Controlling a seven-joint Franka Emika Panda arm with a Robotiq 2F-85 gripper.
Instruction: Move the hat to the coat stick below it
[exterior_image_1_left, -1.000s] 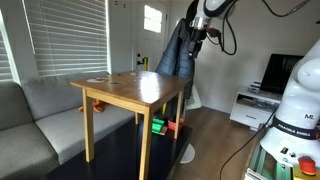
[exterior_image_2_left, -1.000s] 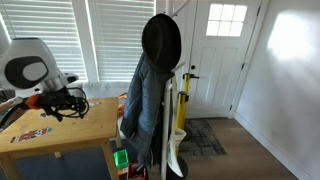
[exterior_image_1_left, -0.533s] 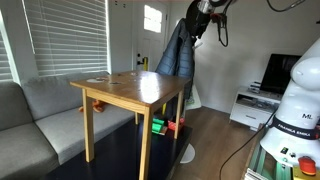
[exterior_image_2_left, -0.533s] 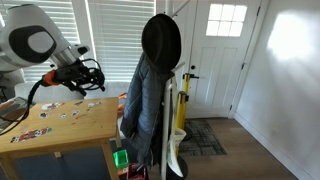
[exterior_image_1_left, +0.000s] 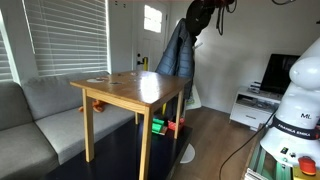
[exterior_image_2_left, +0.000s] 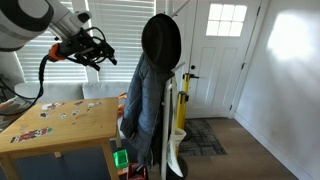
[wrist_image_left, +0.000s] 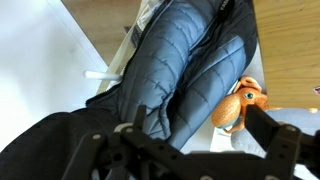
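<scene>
Black rounded hat (exterior_image_2_left: 161, 40) atop quilted puffy jacket (wrist_image_left: 185, 70) (slate blue), hand (exterior_image_2_left: 101, 55) spread wide, empty.

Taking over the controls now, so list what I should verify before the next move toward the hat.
1. Hat at the top of the stand: ok, it hangs above the jacket.
2. Tool empty: ok, it holds nothing and is apart from the hat.
3. Tool open: ok, the wrist view shows it spread wide.
4. Space between tool and hat: ok, nothing there in an exterior view; the table lies lower.
5. Free peg below the hat: ok, a white one sticks out of the stand.
</scene>
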